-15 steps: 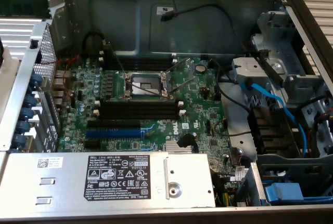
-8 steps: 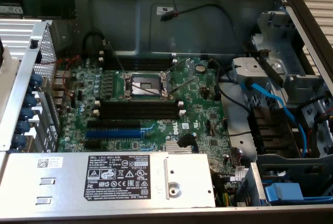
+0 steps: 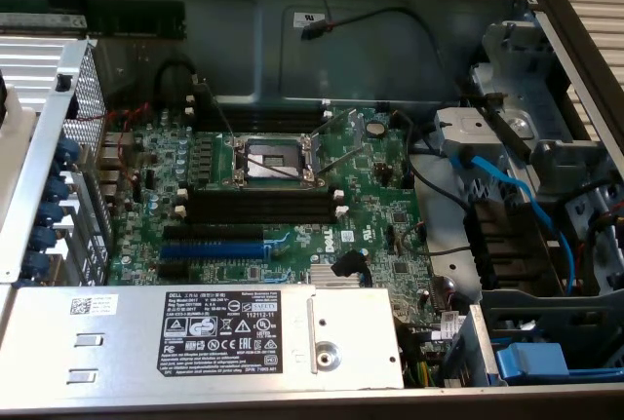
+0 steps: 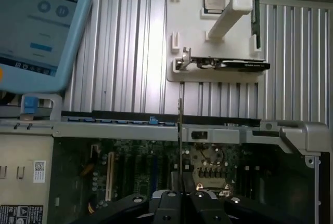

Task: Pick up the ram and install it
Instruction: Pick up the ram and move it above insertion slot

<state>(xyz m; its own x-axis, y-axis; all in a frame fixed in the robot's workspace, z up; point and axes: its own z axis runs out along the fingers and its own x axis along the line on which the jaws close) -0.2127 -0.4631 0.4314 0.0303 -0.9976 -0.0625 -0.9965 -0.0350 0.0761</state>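
Wrist view: ram edge-on w/in end effector

An open computer case holds a green motherboard. Black memory slots lie between the processor socket and a blue expansion slot. A labelled power supply sits nearest the camera, with blue cables at the exterior view's right.

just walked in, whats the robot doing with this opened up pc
A single robot arm is partway through fitting memory. Its pincer is closed on the ram, a thin stick seen edge-on in the wrist view, held upright over the rear edge of the open computer case. In the exterior view the long black memory slots beside the processor socket look empty, so the ram is not installed yet.
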